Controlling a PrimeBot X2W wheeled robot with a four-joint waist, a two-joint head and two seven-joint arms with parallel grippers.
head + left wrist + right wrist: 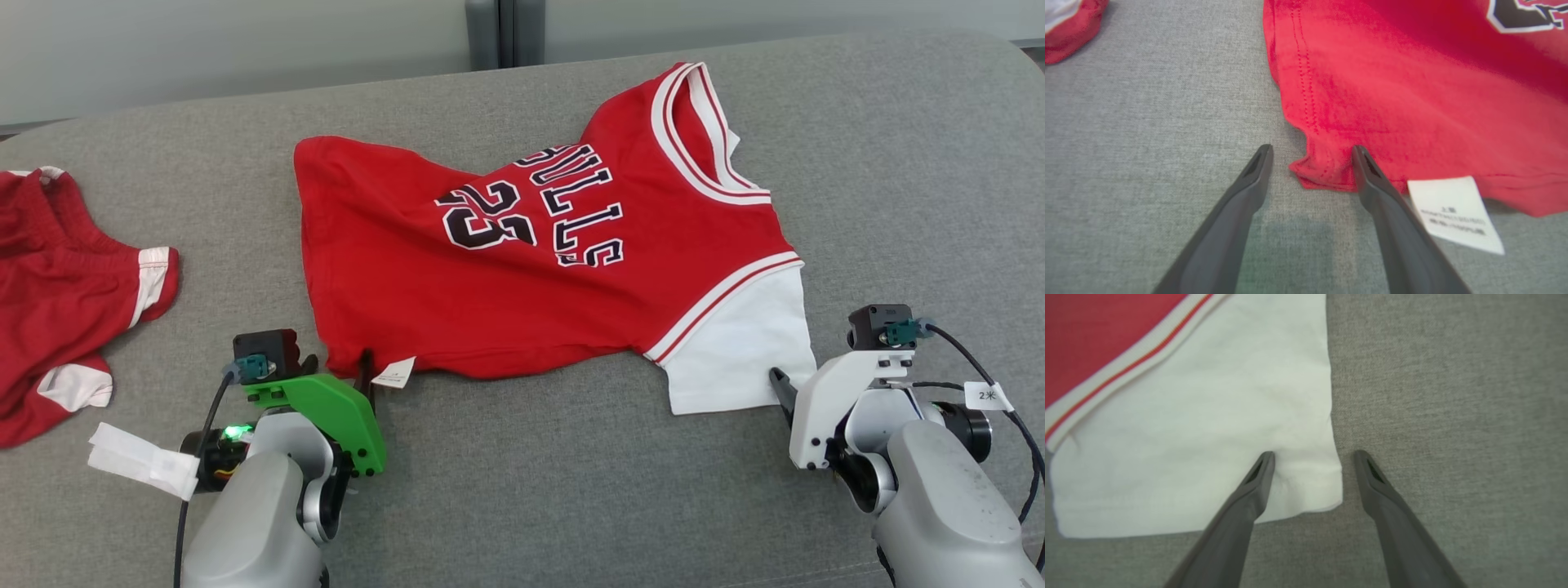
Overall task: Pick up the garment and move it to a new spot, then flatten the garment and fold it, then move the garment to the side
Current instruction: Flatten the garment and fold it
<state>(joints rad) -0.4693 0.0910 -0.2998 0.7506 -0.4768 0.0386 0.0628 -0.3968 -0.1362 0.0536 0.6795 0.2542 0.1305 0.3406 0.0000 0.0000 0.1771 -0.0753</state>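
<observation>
A red jersey [522, 253] with white trim, a white sleeve and black lettering lies spread on the grey cushion, neck to the right. My left gripper [343, 367] sits at its near left hem corner. In the left wrist view that gripper [1310, 153] is open, its fingers either side of the bunched red corner [1318, 173], beside a white care label [1453, 212]. My right gripper [782, 382] rests at the white sleeve's [739, 351] near right corner. The right wrist view has the gripper [1312, 457] open astride the sleeve corner [1306, 482].
A second red garment with white trim [57, 294] lies crumpled at the cushion's left edge [1069, 28]. Bare grey fabric [914, 180] stretches to the right of the jersey and along the front. A pale wall rises behind the cushion.
</observation>
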